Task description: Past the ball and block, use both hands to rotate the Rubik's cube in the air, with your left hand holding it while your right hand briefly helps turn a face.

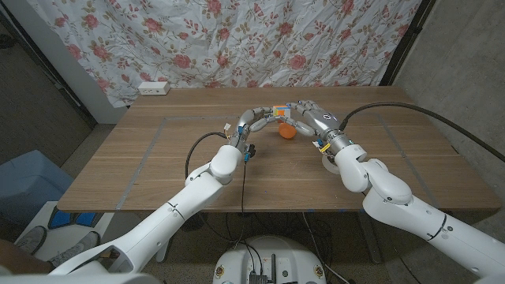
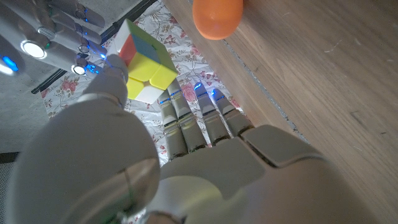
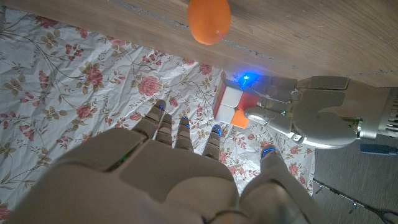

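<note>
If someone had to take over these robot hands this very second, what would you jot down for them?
Left hand: holds the cube in the air, pinched at its fingertips.
Right hand: at the cube's other side; whether its fingers touch it, I can't tell.
Orange ball: on the table, under the cube.
Done: cube lifted, both hands brought to it.
Left: likely the right hand's face turn, then pulling it away.

Matt wooden table [image 1: 158, 158], crumpled floral cloth [image 1: 237, 39]
</note>
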{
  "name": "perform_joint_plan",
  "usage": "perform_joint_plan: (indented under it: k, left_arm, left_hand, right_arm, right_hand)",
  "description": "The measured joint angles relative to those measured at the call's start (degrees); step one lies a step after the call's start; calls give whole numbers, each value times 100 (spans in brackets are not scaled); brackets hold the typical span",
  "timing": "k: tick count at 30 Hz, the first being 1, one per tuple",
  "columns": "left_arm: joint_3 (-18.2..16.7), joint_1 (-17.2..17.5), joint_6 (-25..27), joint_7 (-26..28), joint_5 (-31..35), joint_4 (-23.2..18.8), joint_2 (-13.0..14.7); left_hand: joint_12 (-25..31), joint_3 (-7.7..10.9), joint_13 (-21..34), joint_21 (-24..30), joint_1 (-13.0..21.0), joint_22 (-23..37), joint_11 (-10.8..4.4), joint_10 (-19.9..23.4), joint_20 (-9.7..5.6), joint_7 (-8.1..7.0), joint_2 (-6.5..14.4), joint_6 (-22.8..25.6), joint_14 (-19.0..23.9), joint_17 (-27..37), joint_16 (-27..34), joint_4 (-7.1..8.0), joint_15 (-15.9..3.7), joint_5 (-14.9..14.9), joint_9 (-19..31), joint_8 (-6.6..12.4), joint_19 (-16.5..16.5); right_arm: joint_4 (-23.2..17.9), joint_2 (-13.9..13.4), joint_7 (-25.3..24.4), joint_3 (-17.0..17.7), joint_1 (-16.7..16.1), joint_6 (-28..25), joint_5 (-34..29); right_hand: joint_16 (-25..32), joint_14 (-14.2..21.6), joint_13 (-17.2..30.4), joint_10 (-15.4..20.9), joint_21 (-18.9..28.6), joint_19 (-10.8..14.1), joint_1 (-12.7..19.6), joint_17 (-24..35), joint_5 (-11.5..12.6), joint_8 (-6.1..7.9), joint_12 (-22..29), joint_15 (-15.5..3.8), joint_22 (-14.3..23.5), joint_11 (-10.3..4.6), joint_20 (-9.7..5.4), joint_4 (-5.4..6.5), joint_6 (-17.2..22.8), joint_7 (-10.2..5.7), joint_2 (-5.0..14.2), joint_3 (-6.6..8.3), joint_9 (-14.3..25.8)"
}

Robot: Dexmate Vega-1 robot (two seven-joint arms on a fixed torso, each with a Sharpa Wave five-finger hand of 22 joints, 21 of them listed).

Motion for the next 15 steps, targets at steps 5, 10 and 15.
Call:
perform_joint_plan:
  k: [5, 10, 15]
  left_arm:
    - [5, -21, 0, 0, -5, 35, -21]
    - [13, -47, -5, -4, -13, 72, -35]
    - [21, -74, -13, -13, -20, 106, -53]
  left_hand:
    - [-18, -4, 2, 0, 0, 0, 0, 0, 0, 0, 0, 0, 0, 0, 0, -3, 0, 0, 2, -1, 0]
    - [-30, -4, 2, 0, 0, 0, 0, 0, 22, -1, 0, -1, 0, 0, 0, -3, 0, -1, 5, -2, -22]
    - [-41, -42, 2, 0, 44, 0, 0, 0, 23, -1, 43, -1, 0, 0, 0, 3, 0, -18, 5, -4, -23]
  right_arm:
    - [19, 2, 38, -4, 15, 14, -7]
    - [32, 2, 63, -6, 20, 14, -19]
    - [37, 3, 85, -11, 22, 1, -32]
  right_hand:
    - [0, 0, 0, -21, 0, 0, 0, 0, 0, 0, 0, 0, 0, -22, 0, 0, 52, 11, 0, 0, 0]
    - [0, 0, 0, -30, 0, 0, 0, 0, 0, 0, 0, 0, 0, -31, 0, 0, 102, 21, 0, 0, -1]
    - [0, 1, 0, -30, 0, 1, 0, 0, 45, 0, 0, 0, 0, -31, 0, 0, 102, 21, 0, 0, -1]
